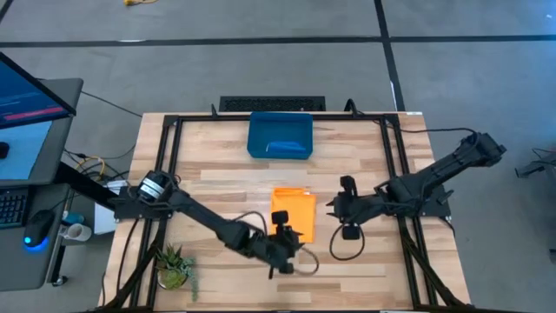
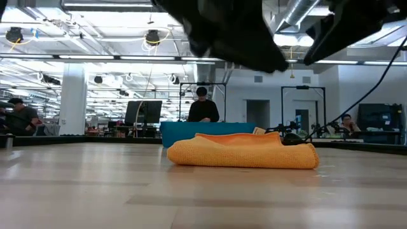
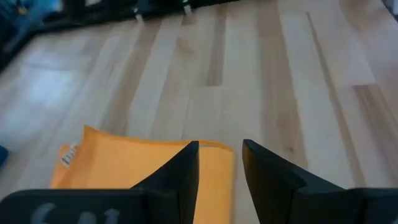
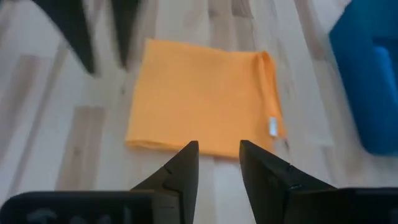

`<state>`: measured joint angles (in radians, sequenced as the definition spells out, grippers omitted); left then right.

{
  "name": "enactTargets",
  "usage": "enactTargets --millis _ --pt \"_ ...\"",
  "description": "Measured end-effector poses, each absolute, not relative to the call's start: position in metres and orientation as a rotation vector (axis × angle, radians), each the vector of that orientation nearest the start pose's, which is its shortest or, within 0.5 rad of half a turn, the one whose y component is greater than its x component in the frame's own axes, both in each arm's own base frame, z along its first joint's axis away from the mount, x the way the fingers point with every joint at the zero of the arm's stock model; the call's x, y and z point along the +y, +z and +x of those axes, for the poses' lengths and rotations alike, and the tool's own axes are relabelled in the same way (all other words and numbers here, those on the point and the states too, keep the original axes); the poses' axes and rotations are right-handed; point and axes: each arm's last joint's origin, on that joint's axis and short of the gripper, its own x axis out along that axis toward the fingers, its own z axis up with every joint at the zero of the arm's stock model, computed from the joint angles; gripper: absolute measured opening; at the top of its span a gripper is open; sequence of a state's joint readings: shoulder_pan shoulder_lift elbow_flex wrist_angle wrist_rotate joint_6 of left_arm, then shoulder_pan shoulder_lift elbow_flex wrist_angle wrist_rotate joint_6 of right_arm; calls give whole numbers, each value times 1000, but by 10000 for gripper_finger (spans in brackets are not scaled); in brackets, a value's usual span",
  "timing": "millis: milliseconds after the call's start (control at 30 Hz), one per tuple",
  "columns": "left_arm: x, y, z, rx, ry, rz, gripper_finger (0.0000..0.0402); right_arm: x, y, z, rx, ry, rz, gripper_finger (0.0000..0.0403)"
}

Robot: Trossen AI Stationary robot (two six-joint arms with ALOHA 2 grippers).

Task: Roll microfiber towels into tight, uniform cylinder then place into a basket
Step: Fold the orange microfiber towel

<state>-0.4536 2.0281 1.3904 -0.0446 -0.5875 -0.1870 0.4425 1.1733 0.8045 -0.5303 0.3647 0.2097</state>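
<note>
Towel, the yellow-orange one [image 1: 294, 211], lies folded flat mid-table, near of the basket [image 1: 280, 136] and well apart from it. It looks soft, light and limp, so an edge pinch suits. Left gripper [image 1: 284, 236] hovers at its near edge, right gripper [image 1: 345, 209] just right; both jaws stand narrowly parted, empty.

The left arm reaches in from its side, its claw [image 1: 283, 233] hanging low with fingers [image 3: 180, 174] parted, holding nothing. The right arm stretches across from the opposite side, its claw [image 1: 340, 207] likewise parted and empty.
</note>
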Motion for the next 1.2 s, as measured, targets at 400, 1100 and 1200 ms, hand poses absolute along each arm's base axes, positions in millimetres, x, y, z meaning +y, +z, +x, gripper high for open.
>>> enactTargets --millis 400,1100,1200 --pt "-92 139 404 684 408 -40 116 84 196 223 666 -31 -73 137" --pt "-92 143 374 781 517 59 116 68 124 264 828 -105 -56 136" --pt "-90 137 374 803 530 34 116 65 115 265 871 -92 -46 138"
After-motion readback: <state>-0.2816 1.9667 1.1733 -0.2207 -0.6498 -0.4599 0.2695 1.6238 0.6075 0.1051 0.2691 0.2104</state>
